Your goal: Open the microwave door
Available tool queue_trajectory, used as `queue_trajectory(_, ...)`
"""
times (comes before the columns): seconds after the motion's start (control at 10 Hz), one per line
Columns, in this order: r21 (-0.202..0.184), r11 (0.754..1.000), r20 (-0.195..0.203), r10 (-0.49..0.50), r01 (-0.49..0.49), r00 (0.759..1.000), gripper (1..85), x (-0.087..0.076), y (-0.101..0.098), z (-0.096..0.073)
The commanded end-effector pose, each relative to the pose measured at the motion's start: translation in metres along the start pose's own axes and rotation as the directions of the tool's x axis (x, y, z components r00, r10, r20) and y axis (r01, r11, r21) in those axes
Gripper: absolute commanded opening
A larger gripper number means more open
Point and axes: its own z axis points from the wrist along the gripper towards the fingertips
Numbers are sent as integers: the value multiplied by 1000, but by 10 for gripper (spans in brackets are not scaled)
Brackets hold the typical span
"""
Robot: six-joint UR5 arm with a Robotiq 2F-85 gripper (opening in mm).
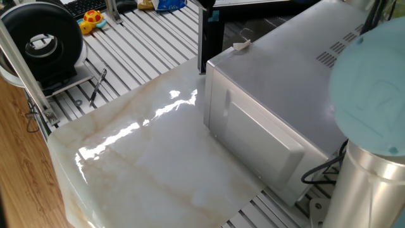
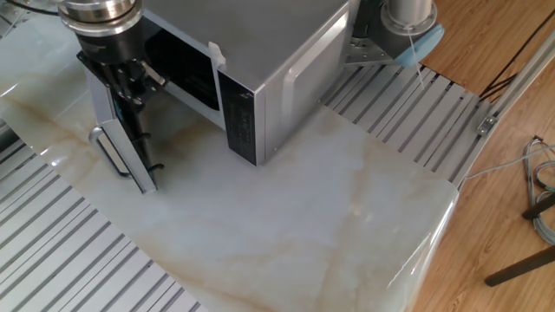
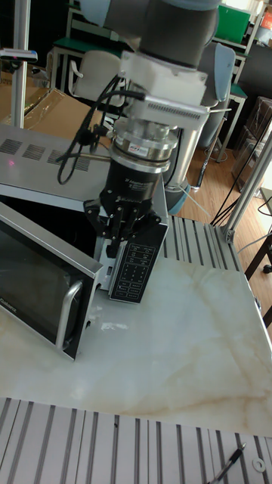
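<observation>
Gripper (image 3: 121, 240) hanging at the free edge of the microwave door (image 2: 121, 143), jaws pointing down, apparently narrow; cannot tell whether gripping the door. Door swung wide open, standing out from the microwave (image 2: 260, 61) behind the jaws, handle facing outward, above the marble counter (image 2: 286, 208).

You have a silver-grey microwave (image 2: 286, 52) with a black control panel (image 3: 134, 271) of pale keys; its black-framed microwave door (image 3: 39, 281) has a dark window. The gripper (image 3: 123, 233) is black. The tabletop (image 2: 295, 208) is cream marble with tan veins.
</observation>
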Motion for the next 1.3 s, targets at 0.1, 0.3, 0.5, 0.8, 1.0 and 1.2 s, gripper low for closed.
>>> queue_trajectory(0.1,56,993,-56,-103,106,993,10,5,-2,-21)
queue_trajectory(0.3,1,996,-47,-92,92,995,10,8,2,-19)
queue_trajectory(0.5,-22,999,-36,-27,26,999,10,29,29,-38)
queue_trajectory(0.8,-35,999,30,17,-16,999,10,21,45,-49)
queue_trajectory(1.0,-39,999,18,33,-33,999,10,24,46,-49)
queue_trajectory(1.2,-63,997,27,52,-51,998,10,20,62,-48)
